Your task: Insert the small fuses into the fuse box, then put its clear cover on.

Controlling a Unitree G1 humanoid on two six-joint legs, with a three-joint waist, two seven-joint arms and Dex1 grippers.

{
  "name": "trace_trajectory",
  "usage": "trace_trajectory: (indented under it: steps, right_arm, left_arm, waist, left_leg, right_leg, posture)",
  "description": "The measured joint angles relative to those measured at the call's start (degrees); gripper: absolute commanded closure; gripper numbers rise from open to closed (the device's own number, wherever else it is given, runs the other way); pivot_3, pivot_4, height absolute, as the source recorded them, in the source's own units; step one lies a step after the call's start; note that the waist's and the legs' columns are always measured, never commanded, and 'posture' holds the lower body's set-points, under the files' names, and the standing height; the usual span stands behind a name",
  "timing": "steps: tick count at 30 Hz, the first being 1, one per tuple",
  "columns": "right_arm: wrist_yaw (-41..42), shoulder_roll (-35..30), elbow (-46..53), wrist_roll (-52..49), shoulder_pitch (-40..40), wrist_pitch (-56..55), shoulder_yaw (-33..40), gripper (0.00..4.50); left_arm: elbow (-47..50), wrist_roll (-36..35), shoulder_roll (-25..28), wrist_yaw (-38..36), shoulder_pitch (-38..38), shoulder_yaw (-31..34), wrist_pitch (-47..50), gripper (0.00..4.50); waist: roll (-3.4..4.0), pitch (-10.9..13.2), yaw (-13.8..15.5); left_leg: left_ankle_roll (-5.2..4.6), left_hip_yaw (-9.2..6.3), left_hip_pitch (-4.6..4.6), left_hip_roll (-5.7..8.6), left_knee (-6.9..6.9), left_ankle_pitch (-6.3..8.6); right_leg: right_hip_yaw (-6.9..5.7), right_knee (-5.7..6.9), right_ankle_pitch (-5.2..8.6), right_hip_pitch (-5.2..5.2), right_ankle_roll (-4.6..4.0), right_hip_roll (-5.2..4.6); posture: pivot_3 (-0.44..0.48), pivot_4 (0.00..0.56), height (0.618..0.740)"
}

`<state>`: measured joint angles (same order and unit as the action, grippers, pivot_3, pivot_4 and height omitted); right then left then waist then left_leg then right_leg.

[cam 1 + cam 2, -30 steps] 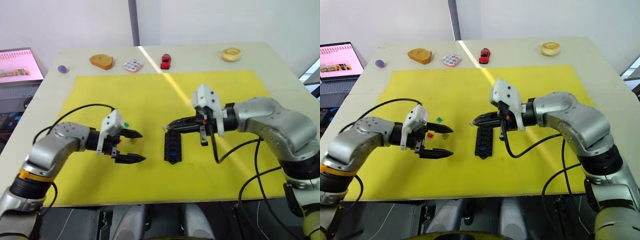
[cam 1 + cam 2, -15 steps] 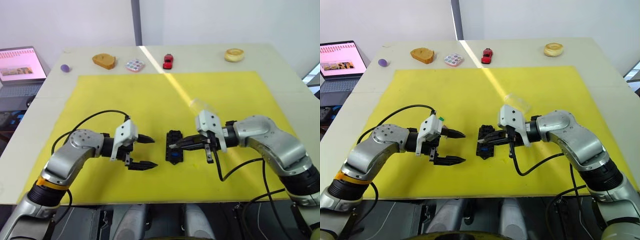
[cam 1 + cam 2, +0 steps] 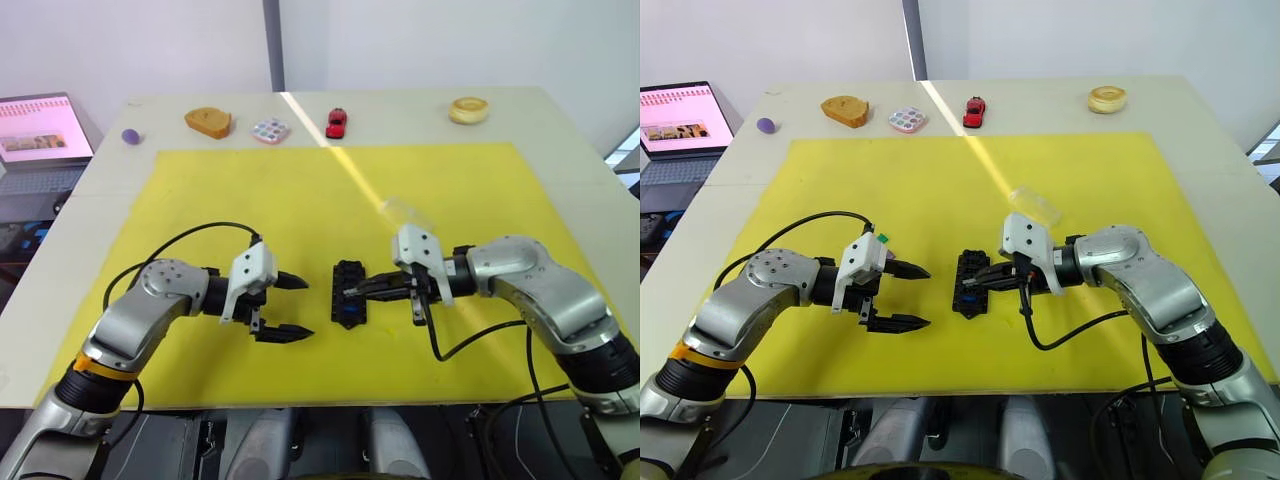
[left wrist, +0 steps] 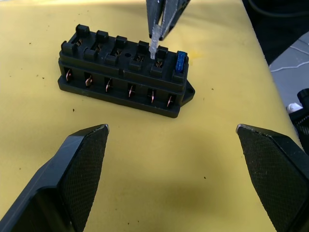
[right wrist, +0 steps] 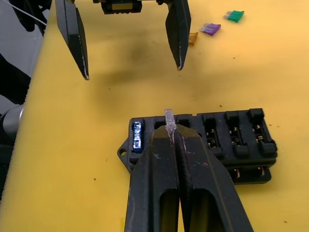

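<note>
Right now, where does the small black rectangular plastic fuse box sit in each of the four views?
Left eye view: black rectangular plastic fuse box on the yellow mat, between the pincers.
Right eye view: same spot, at the right pincer's tips.
Left wrist view: beyond the open left pincer, box.
Right wrist view: under the right pincer, box.
Shared landmark: the seated blue fuse at one end.

No text, label or number is legible anywhere, not even on the laptop screen (image 3: pixel 35 140).
</note>
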<state>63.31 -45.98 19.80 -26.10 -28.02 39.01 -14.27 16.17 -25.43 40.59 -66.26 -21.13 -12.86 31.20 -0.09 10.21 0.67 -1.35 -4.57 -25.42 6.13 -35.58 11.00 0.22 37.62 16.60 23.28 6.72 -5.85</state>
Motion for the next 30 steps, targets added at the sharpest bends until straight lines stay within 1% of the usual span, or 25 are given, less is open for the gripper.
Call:
trace_trajectory:
  steps: [7, 14, 19, 23, 30]
  right_arm:
    - [0.0, 0.0, 0.2, 0.1, 0.0, 0.7, 0.0, 4.5]
    - [0.1, 0.0, 0.2, 0.6, 0.0, 0.7, -0.7, 4.5]
    - [-0.8, 2.2, 0.1, 1.2, 0.0, 0.9, -1.1, 4.5]
    - [-0.5, 1.9, 0.1, 2.8, 0.7, -0.6, -1.3, 4.5]
    - [1.0, -0.4, 0.0, 5.3, 1.4, -3.7, -2.0, 4.5]
  left_arm:
    - [0.4, 0.0, -0.3, 0.0, -1.5, 0.0, 1.0, 0.06]
    - [0.4, 0.9, -0.4, -0.4, -1.0, -0.1, 0.5, 0.06]
    - [-0.7, 2.0, -0.7, -0.4, -1.0, -0.2, -1.5, 0.06]
    - [-1.4, 2.6, -0.7, -0.8, -1.0, -0.6, -1.9, 0.06]
    - [-2.6, 4.0, -0.8, -1.2, -1.1, -0.7, -4.1, 0.06]
  waist:
    - [0.0, 0.0, 0.0]
    - [0.0, 0.0, 0.0]
    - [0.0, 0.0, 0.0]
    - [0.0, 0.0, 0.0]
    - [0.0, 0.0, 0.1]
  left_leg:
    - [0.0, -0.06, 0.0, 0.01, -0.05, 0.0]
    - [0.0, -0.06, 0.0, 0.01, -0.05, 0.0]
    - [0.0, -0.07, 0.0, 0.01, -0.06, 0.0]
    - [0.0, -0.09, 0.01, 0.01, -0.07, 0.0]
    - [0.0, -0.12, 0.08, 0.02, -0.1, 0.0]
  right_leg:
    - [-0.07, 0.0, 0.0, -0.05, 0.0, 0.0]
    - [-0.08, 0.0, 0.0, -0.05, 0.0, 0.0]
    - [-0.09, 0.0, 0.0, -0.05, 0.0, 0.01]
    - [-0.12, 0.0, 0.0, -0.05, 0.0, 0.01]
    - [-0.16, 0.0, 0.0, -0.05, 0.0, 0.01]
  posture:
    - [0.0, 0.15, 0.74]
    - [0.0, 0.15, 0.74]
    - [0.0, 0.15, 0.74]
    - [0.0, 0.15, 0.74]
    - [0.0, 0.15, 0.74]
